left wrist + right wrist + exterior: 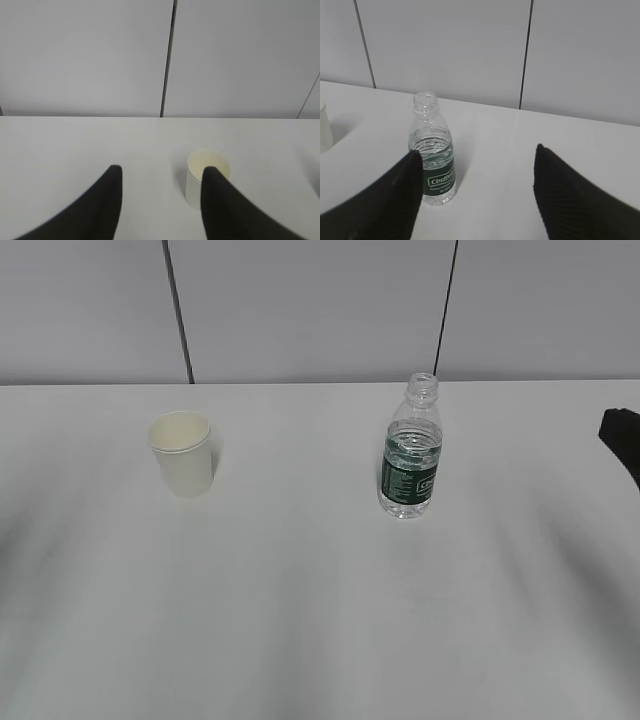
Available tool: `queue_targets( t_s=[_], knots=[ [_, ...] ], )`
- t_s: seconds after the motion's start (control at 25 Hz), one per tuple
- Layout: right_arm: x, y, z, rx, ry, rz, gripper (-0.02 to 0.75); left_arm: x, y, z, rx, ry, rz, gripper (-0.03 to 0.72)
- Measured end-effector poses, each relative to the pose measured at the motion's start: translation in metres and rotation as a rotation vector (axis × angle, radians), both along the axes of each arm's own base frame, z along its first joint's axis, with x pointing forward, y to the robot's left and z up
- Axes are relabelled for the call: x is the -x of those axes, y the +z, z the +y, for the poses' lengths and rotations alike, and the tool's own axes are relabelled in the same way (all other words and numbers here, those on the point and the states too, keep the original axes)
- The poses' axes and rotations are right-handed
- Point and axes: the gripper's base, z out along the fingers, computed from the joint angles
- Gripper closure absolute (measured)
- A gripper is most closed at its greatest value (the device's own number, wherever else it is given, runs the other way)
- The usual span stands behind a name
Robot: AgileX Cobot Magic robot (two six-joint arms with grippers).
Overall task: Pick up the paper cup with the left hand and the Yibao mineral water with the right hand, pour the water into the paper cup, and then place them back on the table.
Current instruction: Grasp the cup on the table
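With both grippers spread and empty, centre each before closing: paper cup upright, table-left, off the right fingertip; uncapped Yibao mineral water upright mid-right, needing gentle squeeze.

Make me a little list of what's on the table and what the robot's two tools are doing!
cup: white, upright, left side of the table, nothing holding it
bottle: clear, green label, no cap, upright, partly full of water
cup and bottle: apart, not touching
left tool: open, empty, cup sits behind its right finger
right tool: open, empty, bottle sits by its left finger
pouring: not started
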Motion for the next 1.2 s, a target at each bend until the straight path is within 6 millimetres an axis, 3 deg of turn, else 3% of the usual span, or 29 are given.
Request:
queue_targets(
  t_s=[0.48, 0.92, 1.2],
  knots=[
    [-0.016, -0.012, 0.003, -0.017, 0.003, 0.005, 0.227, -0.012, -0.056, -0.002, 0.027, 0.004, -0.027, 0.367],
    [-0.040, -0.034, 0.008, -0.039, 0.015, 0.002, 0.227, -0.058, -0.113, -0.037, -0.017, -0.159, 0.043, 0.376],
    [-0.050, -0.044, 0.010, -0.056, 0.021, -0.022, 0.227, -0.079, -0.143, -0.048, -0.009, -0.216, -0.043, 0.381]
  ],
)
